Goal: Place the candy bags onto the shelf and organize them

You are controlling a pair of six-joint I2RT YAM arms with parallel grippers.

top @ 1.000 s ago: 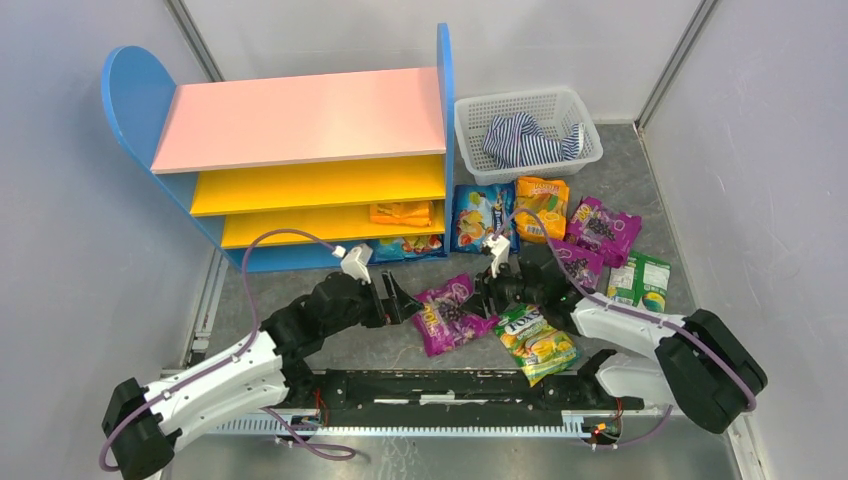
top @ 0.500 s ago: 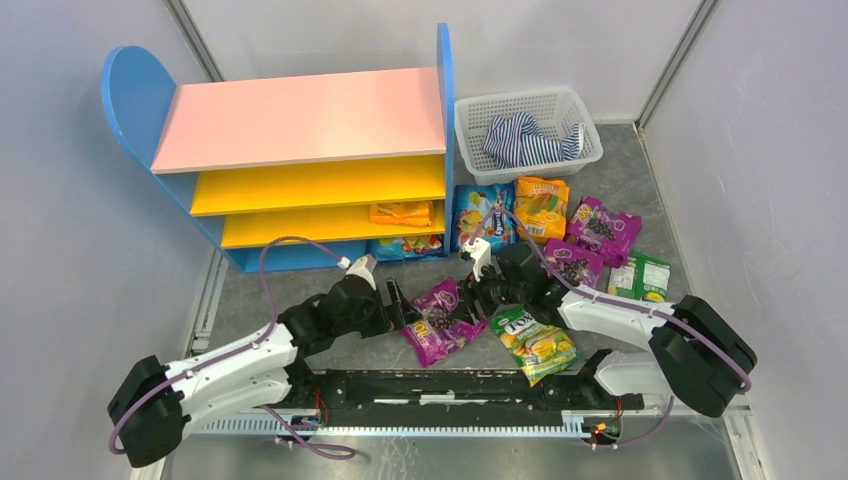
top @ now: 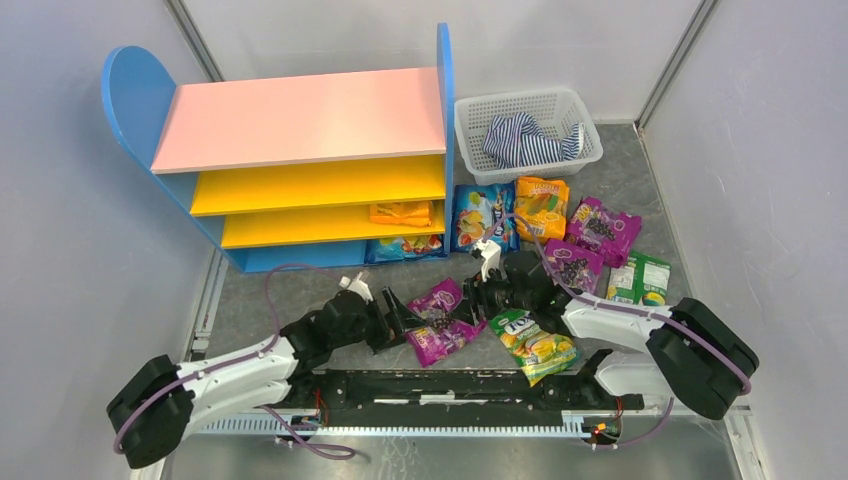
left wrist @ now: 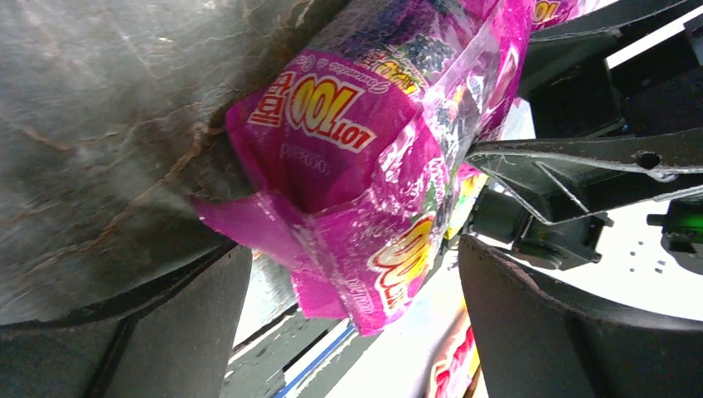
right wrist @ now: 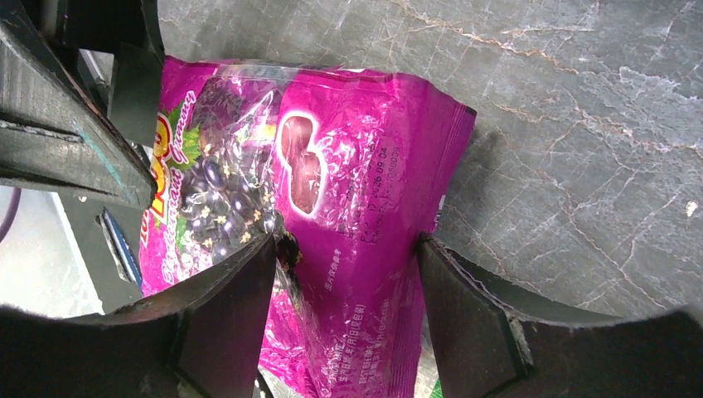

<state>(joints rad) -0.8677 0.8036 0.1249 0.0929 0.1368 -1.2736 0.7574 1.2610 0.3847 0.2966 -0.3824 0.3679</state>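
A purple grape candy bag (top: 441, 318) lies crumpled on the grey floor between both grippers, in front of the shelf (top: 300, 120). My right gripper (top: 468, 303) is closing on its right end; in the right wrist view its fingers (right wrist: 224, 323) are on either side of the bag (right wrist: 348, 207). My left gripper (top: 408, 318) is open at the bag's left end. In the left wrist view the bag's folded end (left wrist: 356, 215) sits between the wide-open fingers (left wrist: 191, 332), touching neither. An orange bag (top: 401, 213) lies on the lowest yellow board, and a blue bag (top: 408, 246) lies at the shelf's base.
A green-yellow FOX'S bag (top: 537, 342) lies just right of the crumpled purple bag. Blue (top: 482, 215), orange (top: 541, 208), two purple (top: 603, 228) and green (top: 640, 282) bags lie right of the shelf. A white basket (top: 470, 125) holds a striped cloth (top: 530, 138).
Both grippers have closed in on the purple bag from either side. The bag has shifted slightly left and become crumpled. The left arm has dropped lower and moved toward the bag.
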